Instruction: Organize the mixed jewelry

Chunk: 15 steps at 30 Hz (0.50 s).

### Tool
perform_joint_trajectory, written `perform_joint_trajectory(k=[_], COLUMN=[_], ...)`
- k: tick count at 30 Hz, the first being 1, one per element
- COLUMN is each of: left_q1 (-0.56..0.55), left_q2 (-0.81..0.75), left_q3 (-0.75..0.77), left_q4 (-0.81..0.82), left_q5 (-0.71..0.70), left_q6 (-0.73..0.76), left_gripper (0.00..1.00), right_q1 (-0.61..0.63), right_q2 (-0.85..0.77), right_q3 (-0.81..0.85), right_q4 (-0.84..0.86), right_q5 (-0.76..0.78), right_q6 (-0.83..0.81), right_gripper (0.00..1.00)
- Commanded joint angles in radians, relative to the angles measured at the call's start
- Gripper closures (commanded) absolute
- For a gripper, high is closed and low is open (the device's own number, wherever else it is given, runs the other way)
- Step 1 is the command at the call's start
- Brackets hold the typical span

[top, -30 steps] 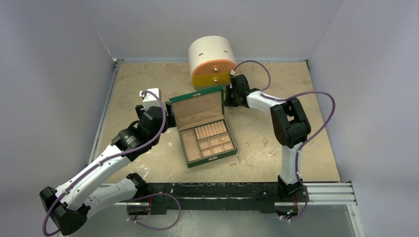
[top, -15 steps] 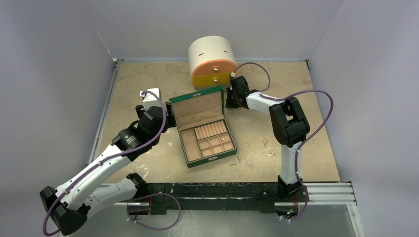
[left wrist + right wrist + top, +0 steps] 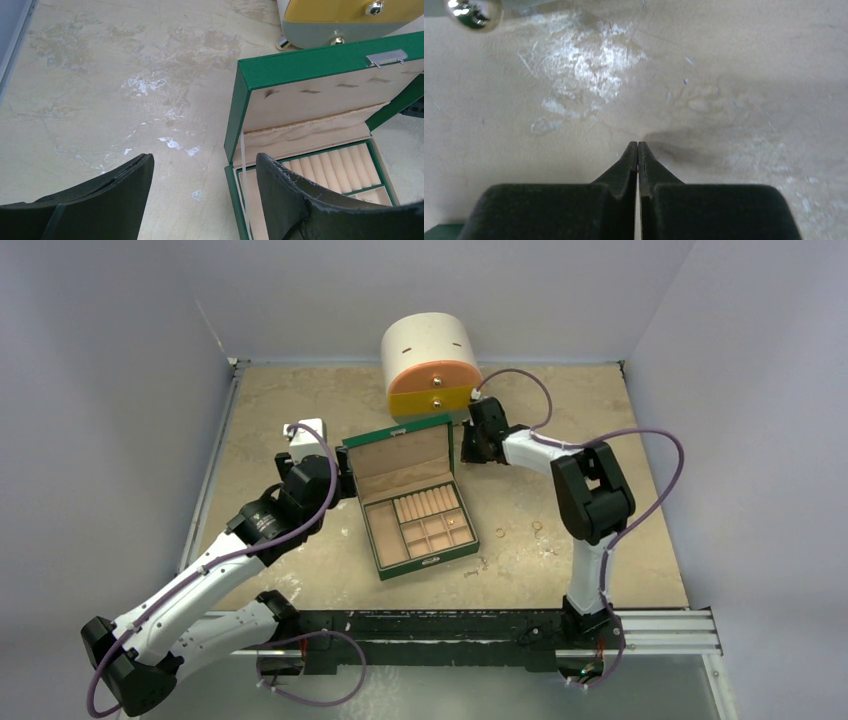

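Note:
The mixed jewelry lies on the table right of the green box [image 3: 415, 502]: two small gold rings [image 3: 500, 533] [image 3: 537, 529] and little metallic bits [image 3: 478, 566]. One gold piece [image 3: 462, 523] sits in a box compartment. My left gripper [image 3: 345, 482] is open, and in the left wrist view [image 3: 202, 167] it straddles the left wall of the box [image 3: 310, 67], one finger over the table and one over the tan interior. My right gripper [image 3: 466, 446] is shut and empty by the lid's right edge, and in the right wrist view [image 3: 638, 146] it is low over bare table.
The round cream-orange-yellow drawer chest [image 3: 430, 365] stands just behind the box, with its lower drawer [image 3: 345, 10] in the left wrist view. A shiny metal ball [image 3: 473, 12] shows at the right wrist view's top left. The box lid stands upright. Walls close in the table at the back and both sides.
My right arm has shifted slightly to the right, drawing its shut gripper a little away from the box lid. The left arm and the box have not moved.

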Motion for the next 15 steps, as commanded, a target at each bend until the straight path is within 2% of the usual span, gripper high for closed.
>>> perform_joint_trajectory(k=[1, 9, 15], left_q1=[0.006, 0.006, 0.005], left_q2=[-0.004, -0.009, -0.012], left_q3=[0.006, 0.006, 0.004], left_q4=[0.037, 0.037, 0.037], left_q5=[-0.007, -0.007, -0.006], left_q6=[0.024, 0.023, 0.023], left_gripper=[0.26, 0.26, 0.26], right_q1=[0.004, 0.024, 0.091], right_q2=[-0.139, -0.313, -0.433], right_q3=[-0.038, -0.172, -0.253], right_q4=[-0.007, -0.008, -0.01], right_q5=[0.029, 0.015, 0.044], right_q6=[0.0, 0.014, 0.027], right_gripper=[1.0, 1.0, 1.0])
